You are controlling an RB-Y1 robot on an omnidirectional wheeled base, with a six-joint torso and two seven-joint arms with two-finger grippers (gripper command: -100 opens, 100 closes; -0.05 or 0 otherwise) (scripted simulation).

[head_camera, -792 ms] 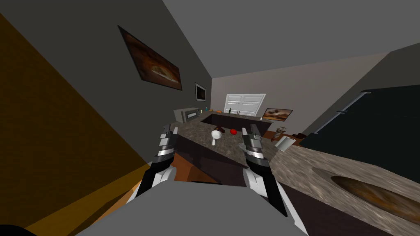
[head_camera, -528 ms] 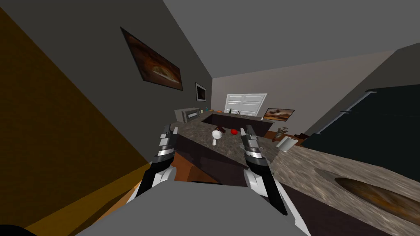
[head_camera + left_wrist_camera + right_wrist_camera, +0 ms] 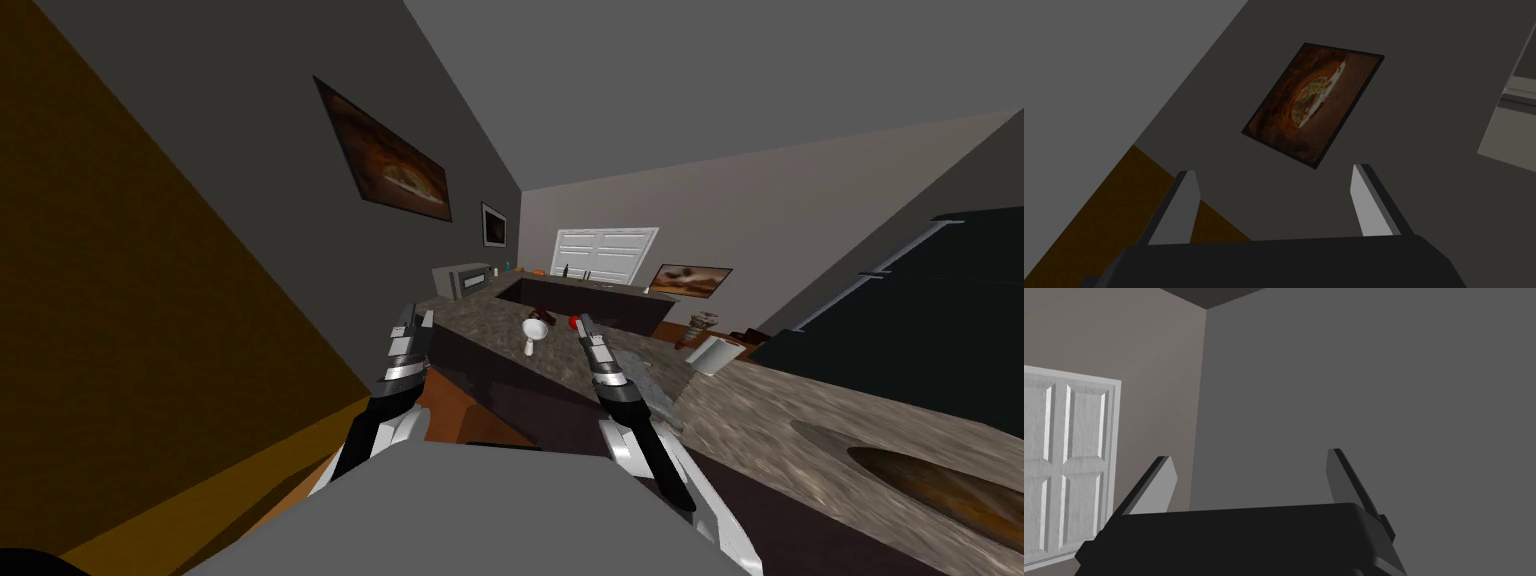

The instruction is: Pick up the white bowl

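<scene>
- Head view: the bowl (image 3: 534, 329) sits on the counter (image 3: 480, 335) out ahead of you. In this picture it falls between your two grippers, closer to the right one. It looks like it stands on a short stem.
  - A brown thing (image 3: 541, 317) and a red thing (image 3: 572, 321) lie just beyond it.
  - Your left gripper (image 3: 414, 316) is raised by the counter's near left edge.
  - Your right gripper (image 3: 584, 322) is raised too, with its tip lining up with the red thing. I can't tell from here how much real gap there is to the bowl, but neither gripper touches it.
  - The white roll (image 3: 716, 353) off to the right isn't your target.
- Left wrist view: the fingers (image 3: 1185, 200) stand wide apart with nothing between them, and the hand is aimed at a wall rather than down at the counter.
- Right wrist view: it's much the same here. The fingers (image 3: 1160, 480) are spread, nothing is held, and the hand looks mostly at the ceiling.
- Progress, as I read it: you're basically at the start of the grab.
  - Done: you're lined up facing the counter with both hands ready to take something.
  - Left: pick an arm (the right looks handier), tip it down toward the bowl, get the fingers around the rim or stem, close, then lift it off the counter.
</scene>
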